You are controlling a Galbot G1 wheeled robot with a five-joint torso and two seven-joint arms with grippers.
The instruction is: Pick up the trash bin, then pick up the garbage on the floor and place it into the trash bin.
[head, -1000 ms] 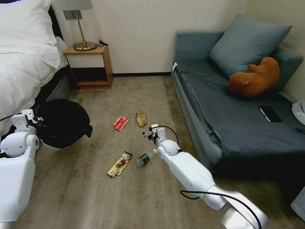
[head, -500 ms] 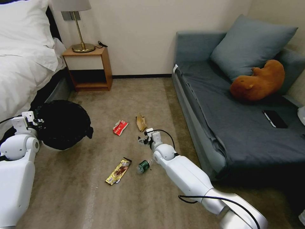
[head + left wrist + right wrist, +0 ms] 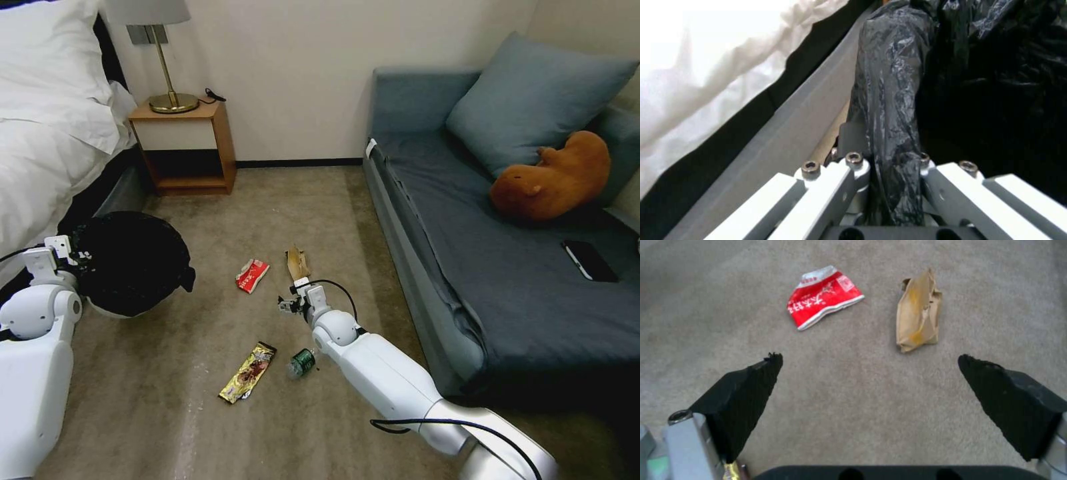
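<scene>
You are seeing the left gripper (image 3: 889, 186) pinching the bag-draped rim of the trash bin (image 3: 130, 263), holding it beside the bed (image 3: 47, 153); the right gripper (image 3: 869, 373) is hovering over the carpet (image 3: 220, 220) with jaws spread wide. The red-and-white packet (image 3: 824, 296) and tan wrapper (image 3: 918, 315) are lying just beyond its fingertips (image 3: 753, 380), the wrapper's long axis pointing away from the gripper toward the far wall; the gold snack wrapper (image 3: 248, 372) is lying diagonally, nearer the robot, with the small bottle (image 3: 301, 362) just beside it.
</scene>
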